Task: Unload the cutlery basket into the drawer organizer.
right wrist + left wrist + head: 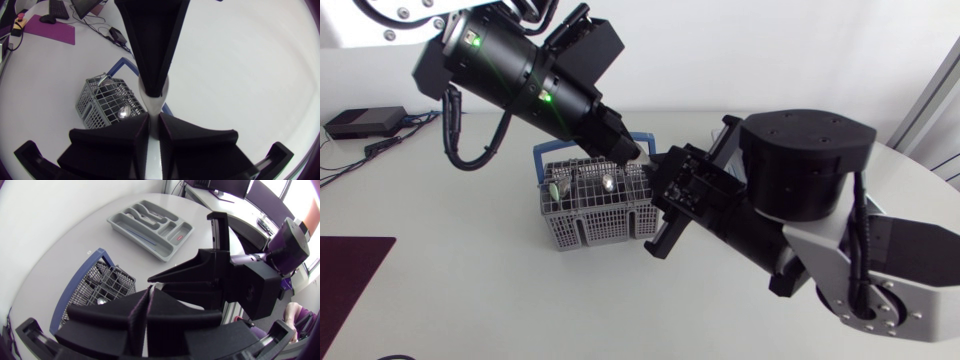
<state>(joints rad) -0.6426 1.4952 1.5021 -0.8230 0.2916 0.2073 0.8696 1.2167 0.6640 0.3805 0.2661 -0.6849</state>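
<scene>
light: bright, even, diffuse from overhead | table (470, 280): white, nearly washed out | shadows: soft, faint beside cutlery basket (595, 215) | glare: small glints on metal cutlery (608, 181) | wrist views: table edges bowed, corners dark

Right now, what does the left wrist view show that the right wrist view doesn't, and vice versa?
Only the left wrist view shows the drawer organizer, with some cutlery already in its compartments. Only the right wrist view shows the purple mat and a small black box. Both show the cutlery basket with its blue handle and spoons inside, plus the left gripper and right gripper close together near it.
</scene>
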